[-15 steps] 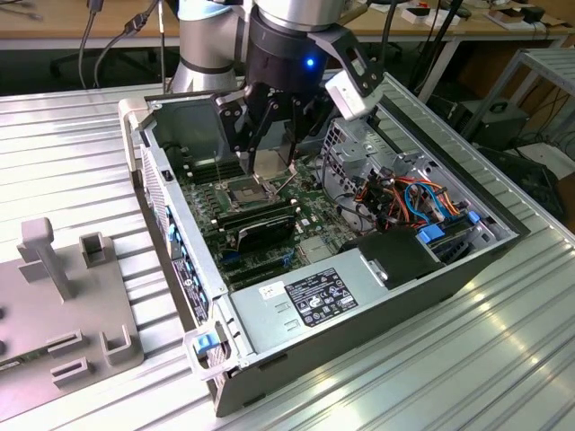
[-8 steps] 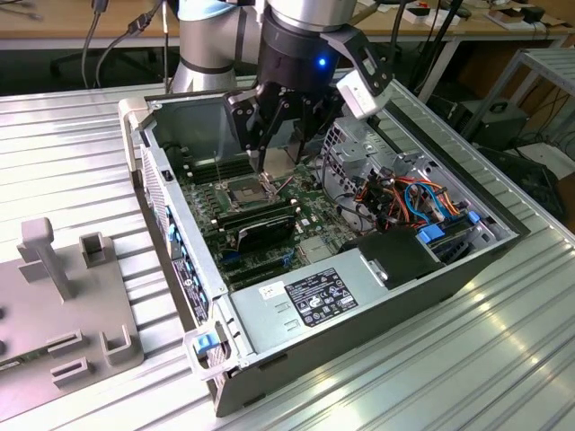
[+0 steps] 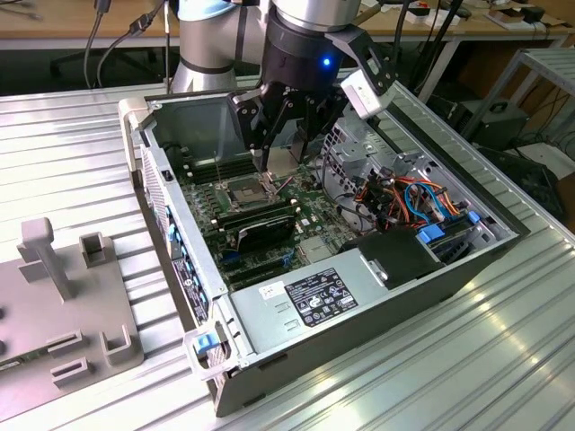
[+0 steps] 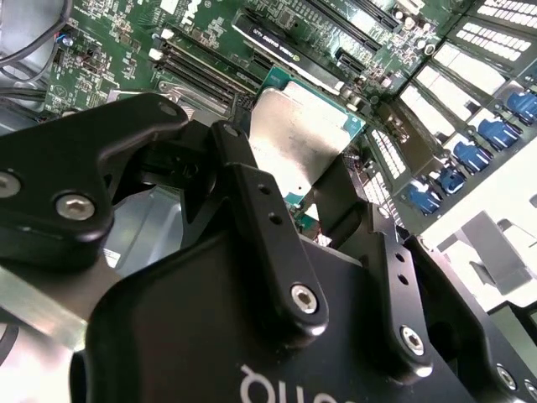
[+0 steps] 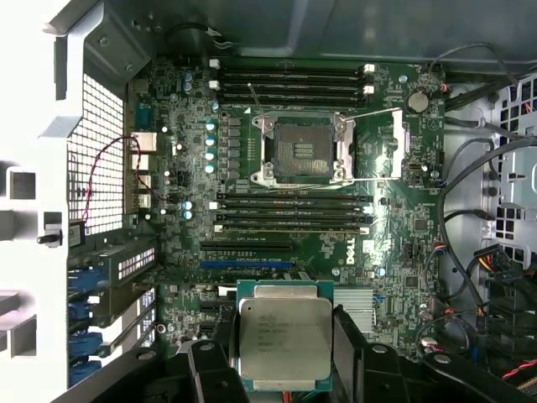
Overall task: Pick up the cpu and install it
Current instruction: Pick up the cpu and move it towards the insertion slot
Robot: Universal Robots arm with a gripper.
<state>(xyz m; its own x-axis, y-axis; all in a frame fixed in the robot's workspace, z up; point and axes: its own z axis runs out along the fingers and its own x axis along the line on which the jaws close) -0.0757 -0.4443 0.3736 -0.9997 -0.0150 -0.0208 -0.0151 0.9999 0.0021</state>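
Note:
My gripper [image 3: 284, 151] is shut on the cpu [image 5: 284, 336], a thin square chip with a silver-grey metal top and a green edge. Black fingers [image 4: 243, 180] clamp it on two opposite sides, as both wrist views show. The chip [image 4: 304, 138] hangs above the green motherboard [image 5: 394, 243] inside the open computer case [image 3: 359, 314]. The square black socket [image 5: 302, 149] with its metal frame lies open and bare on the board, apart from the chip. In the exterior view the socket [image 3: 244, 190] sits below the gripper, toward that view's left.
Long black RAM sticks [image 5: 294, 214] lie on both sides of the socket. A power supply [image 3: 305, 301] fills the case's near end, and coloured cables [image 3: 409, 202] crowd a drive cage on the exterior view's right. A grey fixture [image 3: 63, 296] stands on the ribbed metal table.

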